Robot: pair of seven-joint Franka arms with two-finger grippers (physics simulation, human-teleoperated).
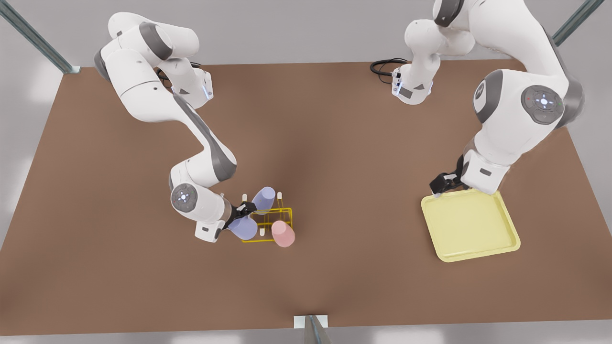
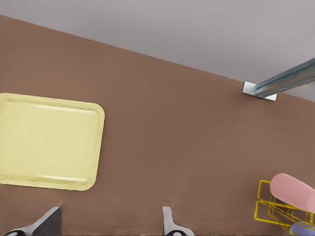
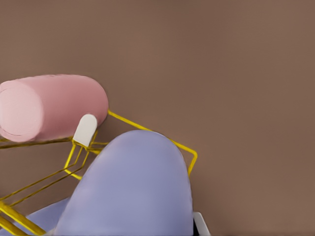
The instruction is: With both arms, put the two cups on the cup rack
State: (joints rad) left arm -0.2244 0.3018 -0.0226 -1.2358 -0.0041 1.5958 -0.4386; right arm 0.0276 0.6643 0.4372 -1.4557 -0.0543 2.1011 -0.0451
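My right gripper (image 1: pixel 246 209), at the cup rack's (image 1: pixel 279 224) nine o'clock in the front view, covers part of the lower lavender cup (image 1: pixel 244 228). I cannot tell which lavender cup looms in my right wrist view, cropped. My left gripper (image 1: pixel 442 184), at the tray's (image 1: pixel 478 248) eleven o'clock, shows plainly beside its wrist. In the left wrist view its parted fingertips (image 2: pixel 170 223) and the pink cup (image 2: pixel 295 191) are cut off.

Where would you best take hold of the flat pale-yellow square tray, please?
Grip the flat pale-yellow square tray by its raised rim, coming from above with one finger inside and one outside: it lies flat on the brown table and has no handle. The open left hand hovers by its corner; the right hand is at the yellow wire rack.
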